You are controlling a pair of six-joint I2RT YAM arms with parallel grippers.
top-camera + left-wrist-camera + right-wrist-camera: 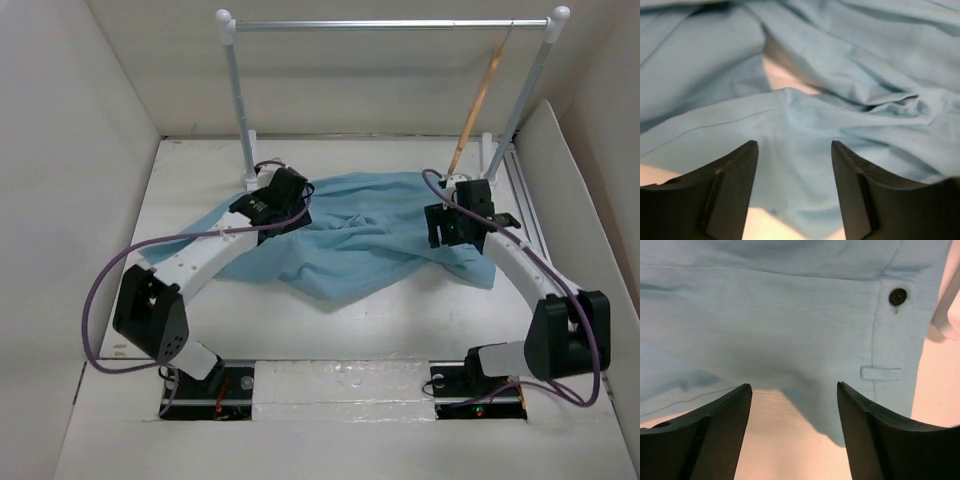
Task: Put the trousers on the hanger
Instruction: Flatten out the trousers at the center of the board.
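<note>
The light blue trousers (350, 235) lie crumpled on the table between the two arms. The wooden hanger (478, 105) hangs from the rail at the back right, tilted. My left gripper (290, 190) is open over the trousers' left part; in the left wrist view its gripper (795, 145) stands well above folded cloth (840, 75). My right gripper (445, 225) is open at the trousers' right end; in the right wrist view its gripper (794, 387) frames an edge of the cloth, with the dark button (897, 296) at upper right.
A white-and-silver clothes rail (390, 25) stands at the back on two posts. White walls close in the table on the left, right and back. The arm bases sit at the near edge.
</note>
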